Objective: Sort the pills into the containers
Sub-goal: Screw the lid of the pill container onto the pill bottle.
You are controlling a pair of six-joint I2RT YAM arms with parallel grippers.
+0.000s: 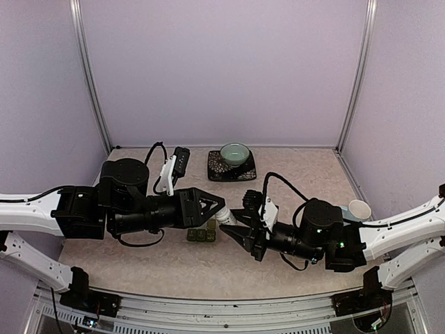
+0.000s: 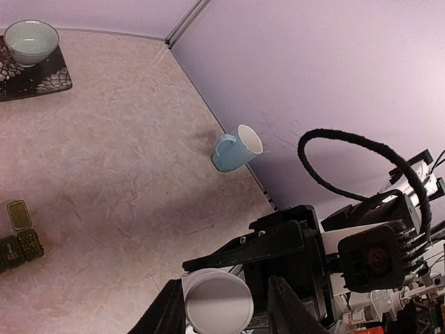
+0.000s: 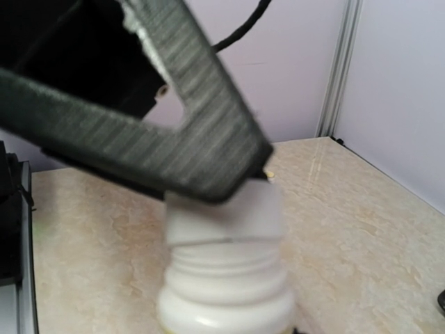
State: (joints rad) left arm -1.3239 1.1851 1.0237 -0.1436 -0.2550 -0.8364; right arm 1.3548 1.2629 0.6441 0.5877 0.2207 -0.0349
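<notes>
A white pill bottle is held level between my two grippers, above the table. My right gripper is shut on its body, and its own fingers are out of sight in the right wrist view. My left gripper is part open around the bottle's white cap. The cap sits at the end of the threaded neck with a thin gap line under it. The dark green containers lie on the table just below the grippers, and one lid stands open. They also show in the left wrist view. No loose pills show clearly.
A pale blue mug stands at the right wall and also shows in the left wrist view. A teal bowl sits on a dark patterned tray at the back middle. The black device left of the tray is the camera on my left arm.
</notes>
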